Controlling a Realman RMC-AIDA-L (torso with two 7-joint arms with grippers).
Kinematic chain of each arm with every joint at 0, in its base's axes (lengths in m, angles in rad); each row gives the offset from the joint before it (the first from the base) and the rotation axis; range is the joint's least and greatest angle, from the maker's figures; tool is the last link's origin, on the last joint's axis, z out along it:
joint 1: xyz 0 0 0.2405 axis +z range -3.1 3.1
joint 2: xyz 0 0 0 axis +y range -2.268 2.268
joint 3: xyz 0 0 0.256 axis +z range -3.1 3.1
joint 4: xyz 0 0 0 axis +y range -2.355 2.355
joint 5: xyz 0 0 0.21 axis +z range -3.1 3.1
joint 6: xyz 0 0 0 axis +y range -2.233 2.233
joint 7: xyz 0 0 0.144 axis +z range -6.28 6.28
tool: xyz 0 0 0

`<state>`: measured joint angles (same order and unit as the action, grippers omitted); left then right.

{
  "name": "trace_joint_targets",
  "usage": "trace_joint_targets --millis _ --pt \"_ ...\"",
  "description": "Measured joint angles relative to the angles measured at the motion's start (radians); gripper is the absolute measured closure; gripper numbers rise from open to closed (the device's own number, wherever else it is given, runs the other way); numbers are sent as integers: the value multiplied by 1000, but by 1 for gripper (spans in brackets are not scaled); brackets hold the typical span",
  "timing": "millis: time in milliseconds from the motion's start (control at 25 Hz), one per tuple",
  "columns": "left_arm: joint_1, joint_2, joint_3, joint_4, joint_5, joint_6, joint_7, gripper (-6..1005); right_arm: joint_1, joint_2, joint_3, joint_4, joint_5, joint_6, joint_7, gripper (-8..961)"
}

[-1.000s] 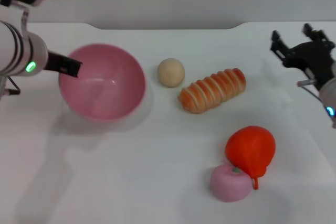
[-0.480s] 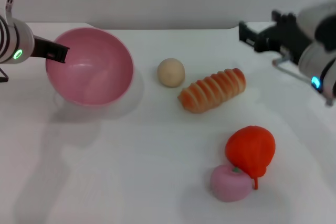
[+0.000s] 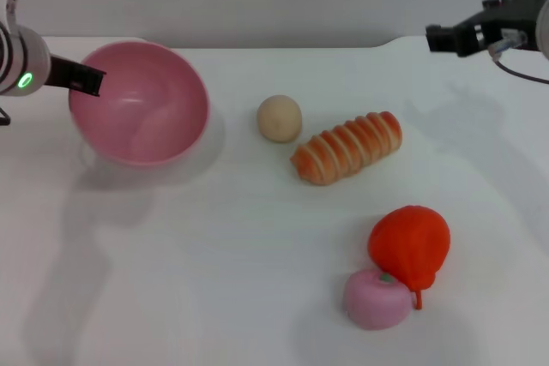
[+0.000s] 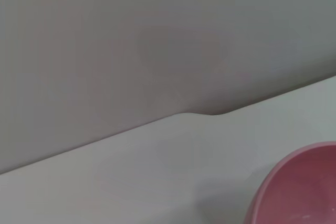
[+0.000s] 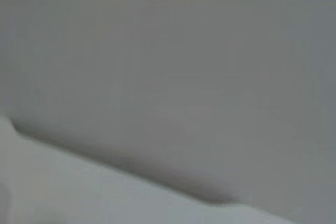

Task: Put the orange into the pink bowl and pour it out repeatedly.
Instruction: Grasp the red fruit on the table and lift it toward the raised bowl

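The orange [image 3: 410, 242] lies on the white table [image 3: 240, 255] at the front right, its stem pointing down against a small pink apple-like toy [image 3: 374, 299]. The pink bowl [image 3: 141, 113] is empty, held at the far left, tilted with its opening towards me and the right. My left gripper [image 3: 86, 80] is shut on the bowl's left rim. A part of the bowl also shows in the left wrist view [image 4: 299, 190]. My right gripper [image 3: 455, 27] is raised at the far right, open and empty, well away from the orange.
A beige ball [image 3: 280, 117] and a striped orange-cream bread loaf [image 3: 346, 147] lie mid-table between the bowl and the orange. The table's back edge [image 3: 283, 45] meets a grey wall. The right wrist view shows only wall and table edge.
My left gripper has carried the bowl left and farther back, tilting it more. My right arm has swung up and back to the far right. The orange has not moved.
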<state>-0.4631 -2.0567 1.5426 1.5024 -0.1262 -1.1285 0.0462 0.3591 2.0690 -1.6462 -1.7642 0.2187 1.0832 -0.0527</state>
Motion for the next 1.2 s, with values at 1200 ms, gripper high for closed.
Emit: trace_joint_targets --millis 1200 --pt "-85 1 -88 -156 -49 52 76 956 47 8 -77 226 343 261 -41 173"
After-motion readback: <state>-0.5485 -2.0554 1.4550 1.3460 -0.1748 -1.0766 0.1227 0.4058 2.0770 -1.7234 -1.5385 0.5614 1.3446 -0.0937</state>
